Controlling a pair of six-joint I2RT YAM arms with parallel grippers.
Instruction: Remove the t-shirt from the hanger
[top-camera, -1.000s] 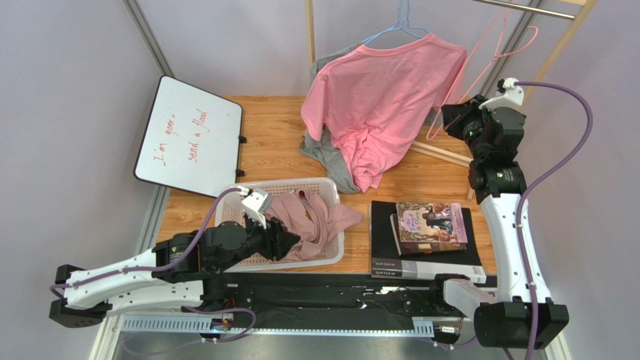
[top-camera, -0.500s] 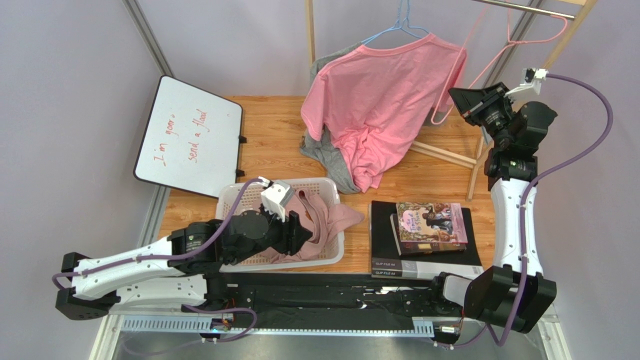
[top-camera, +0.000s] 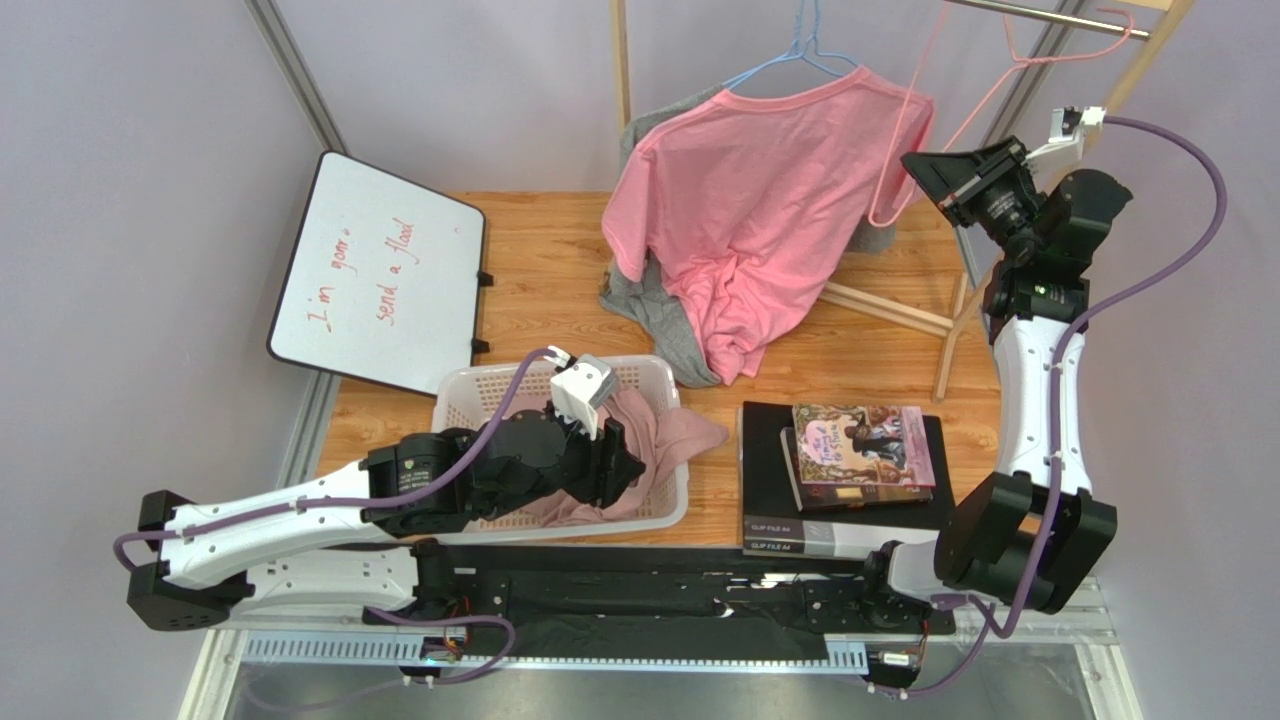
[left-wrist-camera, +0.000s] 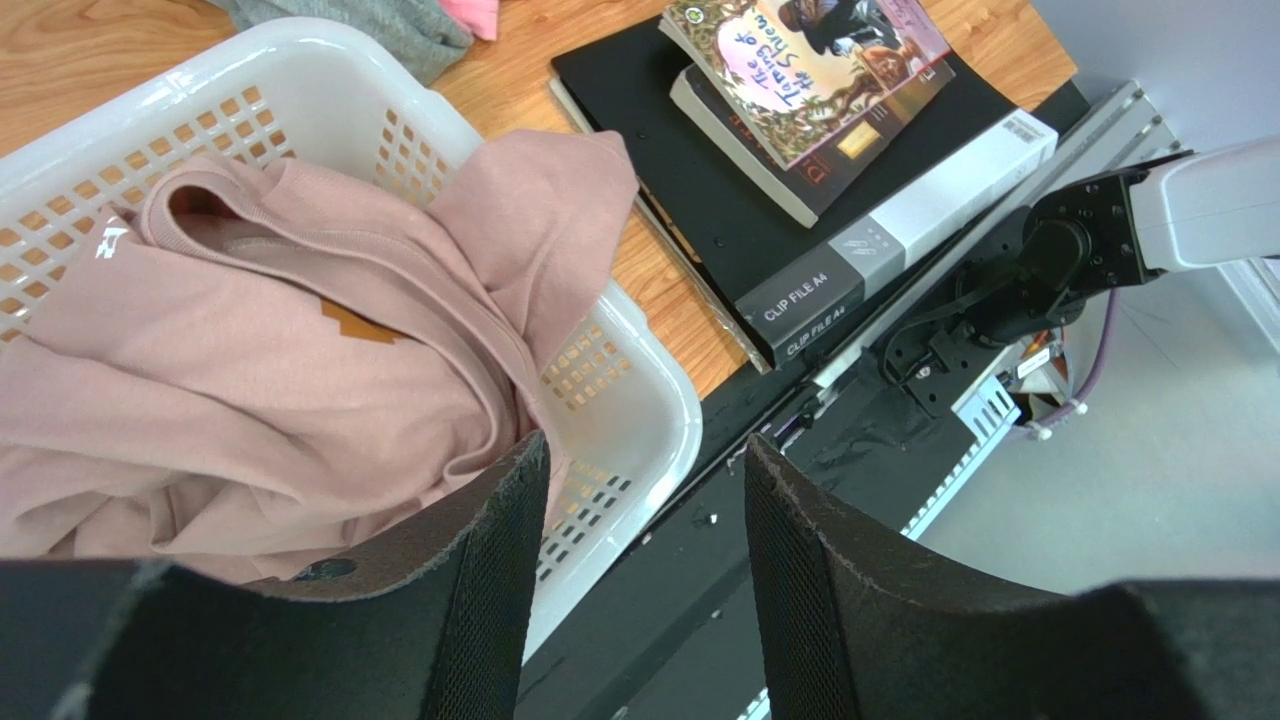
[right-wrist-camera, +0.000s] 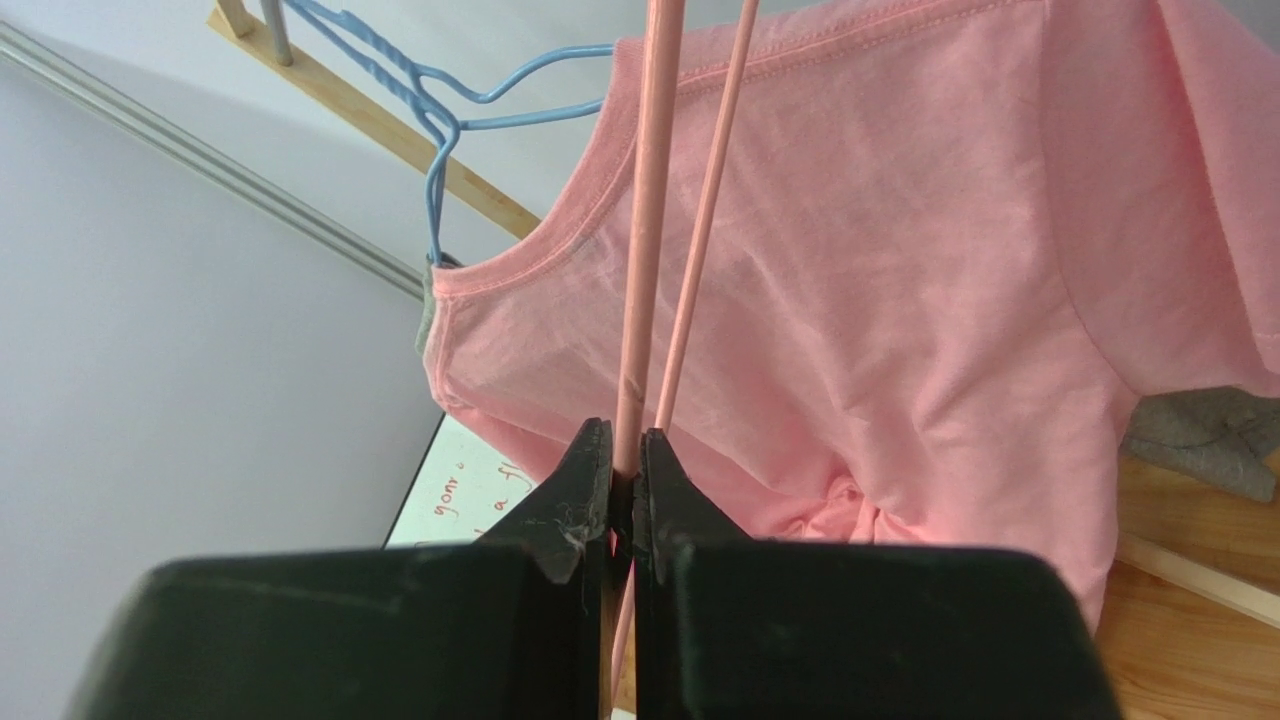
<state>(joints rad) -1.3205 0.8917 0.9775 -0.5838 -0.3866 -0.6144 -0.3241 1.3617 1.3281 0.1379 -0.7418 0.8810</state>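
A dusty-pink t-shirt (top-camera: 643, 435) lies crumpled in the white basket (top-camera: 504, 386), one sleeve over its right rim; the left wrist view shows the shirt (left-wrist-camera: 301, 345) and the basket (left-wrist-camera: 649, 393) too. My left gripper (top-camera: 628, 468) is open and empty, hovering over the basket's front right corner (left-wrist-camera: 646, 450). My right gripper (top-camera: 914, 165) is shut on the thin bare pink hanger (top-camera: 962, 132), held high at the back right by the rack; the wrist view shows its rod (right-wrist-camera: 649, 225) pinched between the jaws (right-wrist-camera: 627, 450).
A bright pink t-shirt (top-camera: 759, 210) hangs on a blue hanger (top-camera: 804, 60) from the wooden rack (top-camera: 619, 60), with a grey garment (top-camera: 661, 323) behind and below it. A whiteboard (top-camera: 383, 278) lies at the left. Books on a black file box (top-camera: 857, 450) sit right of the basket.
My right arm has lifted the pink hanger up and to the right, toward the rail. My left gripper has moved right across the basket toward its front right corner.
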